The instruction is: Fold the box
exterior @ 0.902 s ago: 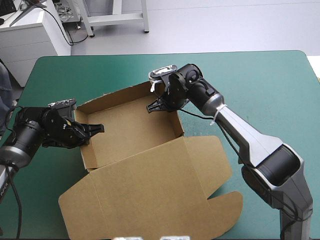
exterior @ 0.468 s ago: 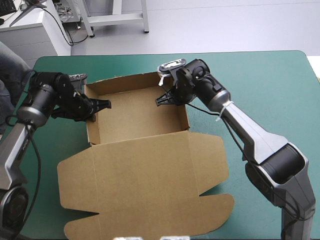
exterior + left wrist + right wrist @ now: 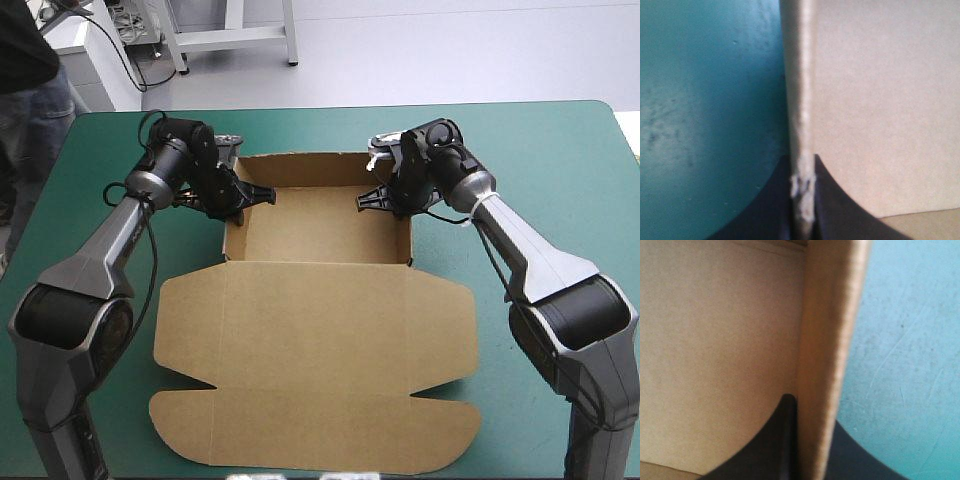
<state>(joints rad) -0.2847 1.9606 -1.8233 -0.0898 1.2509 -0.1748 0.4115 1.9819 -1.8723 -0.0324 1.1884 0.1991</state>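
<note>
Teal-green table, brown box sitting mid-table. We see it as an open tray on the far side. Its lid lies flat on the cover, running toward the near edge, with rounded flaps at the near corners. The tray walls are up on all four sides, and the inside looks bare from above.

The left gripper comes in over the tray's left wall, near the far-left corner. In its wrist view the left gripper is clamped on that wall's top edge. One black finger is outside over the cover, the other inside against the board.

The right gripper mirrors it on the right wall, near the far-right corner. From the right wrist the right gripper pinches the wall edge the same way. One finger sits inside the tray, the other outside by the cover.
</note>
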